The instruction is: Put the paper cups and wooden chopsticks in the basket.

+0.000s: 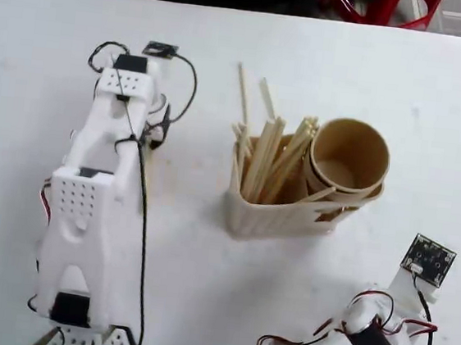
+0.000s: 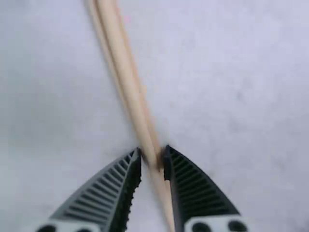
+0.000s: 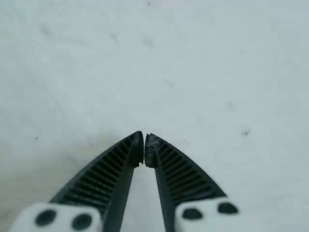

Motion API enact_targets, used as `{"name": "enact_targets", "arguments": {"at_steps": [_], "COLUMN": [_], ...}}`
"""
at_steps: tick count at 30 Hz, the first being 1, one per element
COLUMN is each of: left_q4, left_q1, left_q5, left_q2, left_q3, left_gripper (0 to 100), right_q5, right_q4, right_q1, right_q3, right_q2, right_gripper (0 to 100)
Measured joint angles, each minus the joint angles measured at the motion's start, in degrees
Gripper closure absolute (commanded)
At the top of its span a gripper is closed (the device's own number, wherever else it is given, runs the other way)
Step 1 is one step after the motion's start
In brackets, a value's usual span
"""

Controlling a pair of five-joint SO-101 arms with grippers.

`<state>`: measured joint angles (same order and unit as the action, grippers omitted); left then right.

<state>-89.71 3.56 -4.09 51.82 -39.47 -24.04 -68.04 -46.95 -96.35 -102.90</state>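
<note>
The left gripper (image 2: 152, 162) pinches a pair of chopsticks (image 2: 126, 82) between its tips, toward the left edge of the table (image 1: 436, 103). The right gripper (image 3: 144, 150) is pressed together on nothing, near the right corner on the arms' side. At the table's middle, the basket (image 1: 279, 219) holds a bundle of chopsticks (image 1: 265, 160) and stacked cups (image 1: 349, 156)

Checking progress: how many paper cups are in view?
2. The inner paper cup and the outer paper cup around it stand in the basket beside the chopsticks; more may be hidden in the stack.
</note>
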Motion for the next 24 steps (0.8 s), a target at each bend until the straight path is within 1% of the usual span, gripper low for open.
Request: {"name": "enact_targets", "arguments": {"at_steps": [7, 11, 14, 19, 24], "left_q4": [-2.5, -3.3, -4.4, -4.5, 0.9], "left_q1": [0.2, 1.5, 2.5, 3.3, 3.5], "left_q5": [-9.4, -10.8, -13.5, -15.6, -17.1], "left_q2": [0.0, -0.7, -4.1, -13.9, -23.6], "left_q3": [-0.1, -1.3, -1.1, 5.7, 17.6], "left_gripper": [91, 91, 91, 91, 91], "right_q5": [0.0, 0.0, 0.0, 0.0, 0.0], "right_q4": [0.0, 0.0, 0.0, 0.0, 0.0], "right_q1": [0.0, 0.0, 0.0, 0.0, 0.0], "right_q3": [0.0, 0.0, 0.0, 0.0, 0.0], "right_q2": [0.0, 0.0, 0.0, 0.0, 0.0], "right_gripper": [97.9, 97.9, 97.9, 97.9, 97.9]}}
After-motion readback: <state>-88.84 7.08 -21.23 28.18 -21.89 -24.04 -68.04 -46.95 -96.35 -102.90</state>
